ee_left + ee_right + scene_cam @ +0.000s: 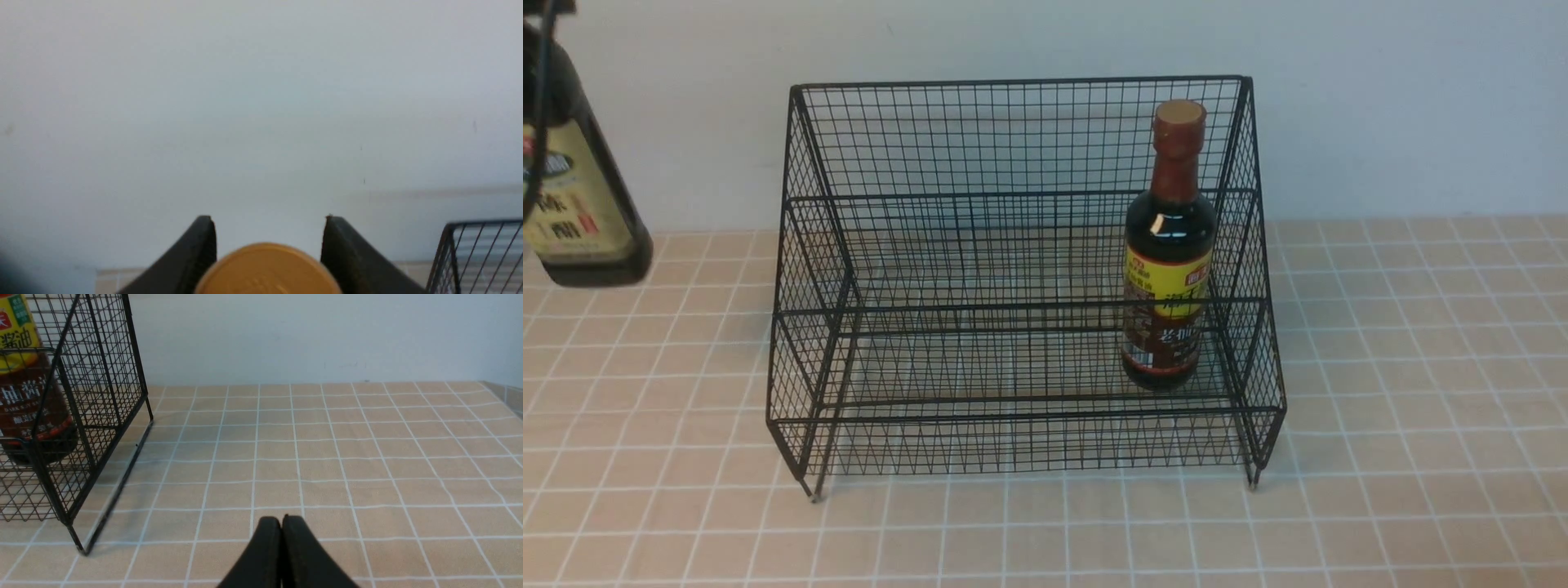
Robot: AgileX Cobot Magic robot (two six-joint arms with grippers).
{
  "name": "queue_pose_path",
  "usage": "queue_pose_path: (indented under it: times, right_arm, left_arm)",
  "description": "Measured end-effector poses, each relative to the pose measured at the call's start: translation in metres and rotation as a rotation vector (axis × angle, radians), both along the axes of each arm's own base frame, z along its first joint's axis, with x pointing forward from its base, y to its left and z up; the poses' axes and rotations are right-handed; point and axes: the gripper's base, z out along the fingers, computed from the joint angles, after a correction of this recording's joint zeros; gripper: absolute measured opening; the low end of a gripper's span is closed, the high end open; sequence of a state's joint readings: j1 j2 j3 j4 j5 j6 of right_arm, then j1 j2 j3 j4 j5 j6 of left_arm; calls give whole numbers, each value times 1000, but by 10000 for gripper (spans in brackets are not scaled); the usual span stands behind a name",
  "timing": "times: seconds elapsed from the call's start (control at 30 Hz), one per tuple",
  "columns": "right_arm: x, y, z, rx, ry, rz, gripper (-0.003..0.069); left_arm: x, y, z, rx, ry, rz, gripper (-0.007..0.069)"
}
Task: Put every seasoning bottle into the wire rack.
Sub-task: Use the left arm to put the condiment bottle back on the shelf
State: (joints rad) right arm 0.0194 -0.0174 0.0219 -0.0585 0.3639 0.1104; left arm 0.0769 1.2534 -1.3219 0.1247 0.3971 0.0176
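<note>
Squarish gold-capped dark bottle (580, 212) held in left tool (267, 228), left of black wire-mesh rack (1013, 196); risk of clipping its side if carried low.

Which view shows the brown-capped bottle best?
The front view: the whole brown-capped bottle stands upright in the wire rack. The right wrist view shows only its lower labelled part; the left wrist view does not show it.

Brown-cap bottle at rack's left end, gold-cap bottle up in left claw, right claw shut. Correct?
No: front view shows the brown-cap bottle at the right end of the rack. The gold-cap bottle is up in the left claw and the right claw is shut.
</note>
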Motion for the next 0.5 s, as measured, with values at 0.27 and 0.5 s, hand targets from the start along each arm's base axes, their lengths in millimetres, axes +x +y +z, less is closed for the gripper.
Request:
queue_pose_path:
  times: [0.27,0.5]
  right_arm:
    - [0,0,0,0,0,0,-15]
    - [0,0,0,0,0,0,-15]
  left_arm:
    - [-34,-27,45,1,-153,-95,302]
    - [-32,-61,45,-67,-152,-224,301]
